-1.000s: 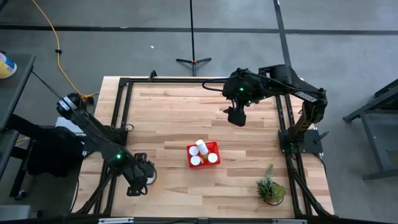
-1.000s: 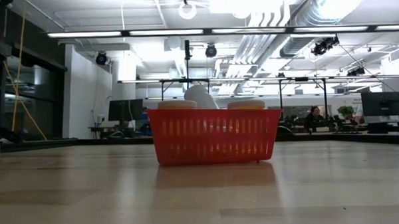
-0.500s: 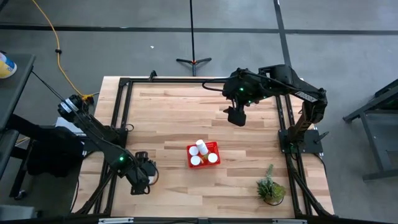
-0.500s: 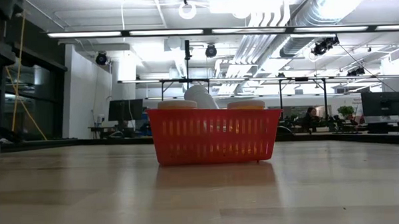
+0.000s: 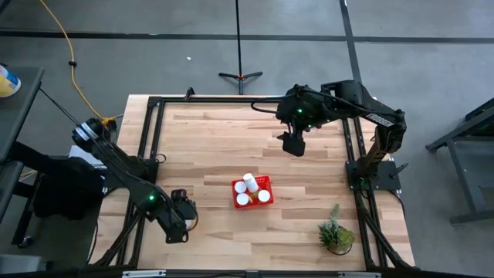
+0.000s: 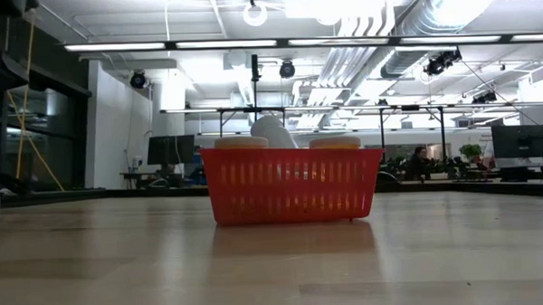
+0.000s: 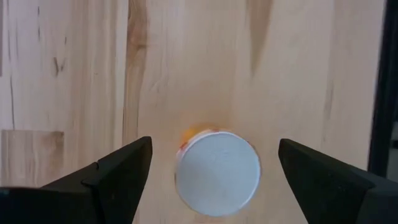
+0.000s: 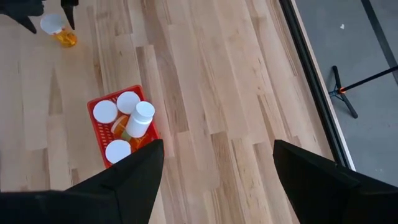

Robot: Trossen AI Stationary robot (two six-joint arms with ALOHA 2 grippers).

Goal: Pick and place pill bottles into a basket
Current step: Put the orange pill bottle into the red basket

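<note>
Bare wood lay on both sides of the upright pill bottle (image 7: 217,172), leaving each finger of the wide-spread left gripper (image 7: 214,171) an open lane beside it. The stretch of table (image 5: 216,150) between this bottle and the basket (image 5: 265,184) held no obstacle. Inside the basket, white-capped bottles (image 8: 127,115) filled most of the floor. A potted plant (image 5: 336,232) stood well apart, near the table's right corner.

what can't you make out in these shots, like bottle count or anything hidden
- Pill bottles in the basket: high view shows four white caps; right wrist view shows four; any bottles underneath are hidden.
- Loose pill bottle: hidden under the left gripper in the high view; label unseen anywhere.
- Low view: basket wall hides the bottle bodies; only part of the left arm shows.
- Right gripper: holds nothing visible.
</note>
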